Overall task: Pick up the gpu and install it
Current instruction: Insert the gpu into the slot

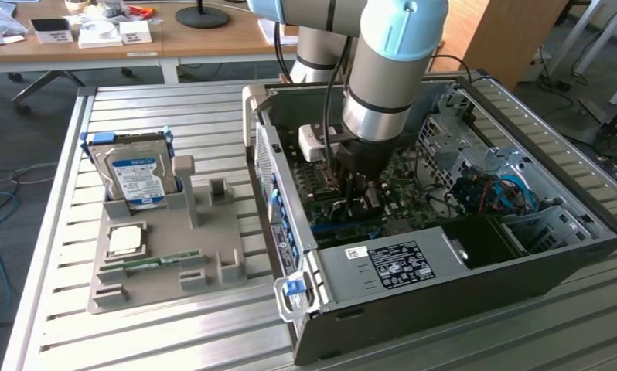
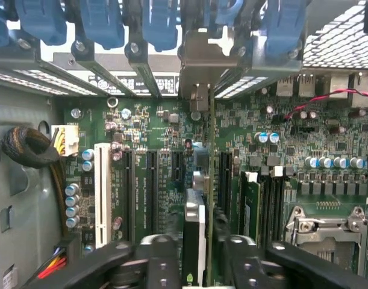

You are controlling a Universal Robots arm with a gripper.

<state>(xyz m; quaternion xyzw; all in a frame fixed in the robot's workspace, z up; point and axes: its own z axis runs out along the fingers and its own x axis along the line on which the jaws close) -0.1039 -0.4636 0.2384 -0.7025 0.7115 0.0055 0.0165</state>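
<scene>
GPU (image 2: 194, 232) stands on edge down inside the open PC case (image 1: 556, 255), between the gripper's (image 2: 196, 256) two black fingers (image 2: 156, 259), its silvery bracket (image 2: 199, 66) up against the rear slot openings. Card looks lined up over a motherboard (image 2: 153, 138) expansion slot, maybe partly in; full seating can't be confirmed. Cannot tell whether the fingers clamp it or have let go. Holder tray (image 1: 175, 255) outside has the hard drive (image 1: 135, 174), so pickup is done.

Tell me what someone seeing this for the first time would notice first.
Probably the big grey and light-blue robot arm reaching down into the open black computer case, over its green motherboard. In the wrist view, the thin dark gpu card with its silvery end bracket stands on edge among the slots. On the exterior view's left, a silver hard drive with a blue-white label stands upright in a grey holder.
</scene>
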